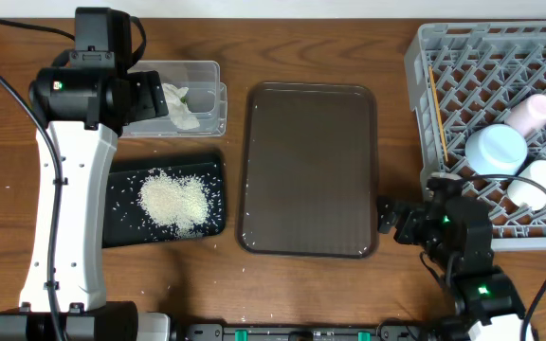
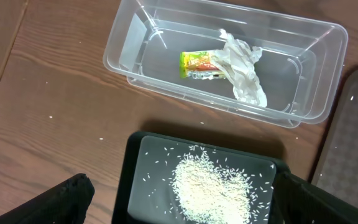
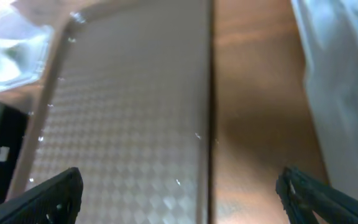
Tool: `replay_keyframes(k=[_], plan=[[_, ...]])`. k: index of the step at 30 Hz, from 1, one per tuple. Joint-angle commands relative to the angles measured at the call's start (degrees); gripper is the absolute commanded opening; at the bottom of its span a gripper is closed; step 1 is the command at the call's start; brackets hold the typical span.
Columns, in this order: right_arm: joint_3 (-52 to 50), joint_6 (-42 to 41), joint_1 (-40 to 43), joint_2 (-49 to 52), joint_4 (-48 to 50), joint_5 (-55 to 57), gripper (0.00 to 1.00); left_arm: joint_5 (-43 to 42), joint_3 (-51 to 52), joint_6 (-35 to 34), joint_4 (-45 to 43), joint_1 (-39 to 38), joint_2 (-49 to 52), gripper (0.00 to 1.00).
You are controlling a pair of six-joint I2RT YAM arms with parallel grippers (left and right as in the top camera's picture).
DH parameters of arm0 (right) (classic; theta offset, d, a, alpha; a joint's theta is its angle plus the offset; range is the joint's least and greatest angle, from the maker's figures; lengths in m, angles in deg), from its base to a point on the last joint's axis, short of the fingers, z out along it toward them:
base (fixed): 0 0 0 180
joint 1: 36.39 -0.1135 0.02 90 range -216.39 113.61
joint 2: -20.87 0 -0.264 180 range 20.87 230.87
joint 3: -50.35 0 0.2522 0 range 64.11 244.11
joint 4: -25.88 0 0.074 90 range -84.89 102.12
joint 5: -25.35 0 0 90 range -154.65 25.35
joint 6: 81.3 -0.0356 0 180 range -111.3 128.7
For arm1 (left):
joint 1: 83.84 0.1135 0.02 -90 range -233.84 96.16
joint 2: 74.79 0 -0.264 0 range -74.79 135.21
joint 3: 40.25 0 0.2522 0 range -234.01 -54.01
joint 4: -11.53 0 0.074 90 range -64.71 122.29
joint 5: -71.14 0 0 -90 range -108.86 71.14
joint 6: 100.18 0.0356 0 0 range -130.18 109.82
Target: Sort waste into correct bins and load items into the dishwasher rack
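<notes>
Sitting in clear tub (image 2: 160, 65) — napkin (image 2: 244, 68), wrapper (image 2: 197, 64) (touching); rice (image 2: 210, 186) on black tray (image 2: 151, 186).

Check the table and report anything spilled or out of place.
Stray rice grains lie scattered on the wooden table beside the black tray, outside the heap in it; a few white specks also dot the brown serving tray. Nothing else stands out.

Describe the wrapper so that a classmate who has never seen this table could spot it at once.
Find the brown serving tray mid-table; to the robot's left of it, toward the far edge, stands a clear plastic tub. Inside lie a crumpled white napkin and, touching it, the wrapper: small, flat and yellow-green, the tub's only bright thing.
</notes>
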Motion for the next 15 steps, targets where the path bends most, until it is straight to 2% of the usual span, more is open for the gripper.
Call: replay_keyframes(k=[1, 15], plan=[[-1.16, 7.78, -0.5, -2.67, 2.84, -4.07, 0.99, 0.52, 0.02, 0.55, 0.17, 0.24, -0.42, 0.96], [-1.99, 8.22, -0.22, -19.43, 2.99, 0.74, 0.99, 0.52, 0.02, 0.55, 0.17, 0.24, -0.42, 0.96]])
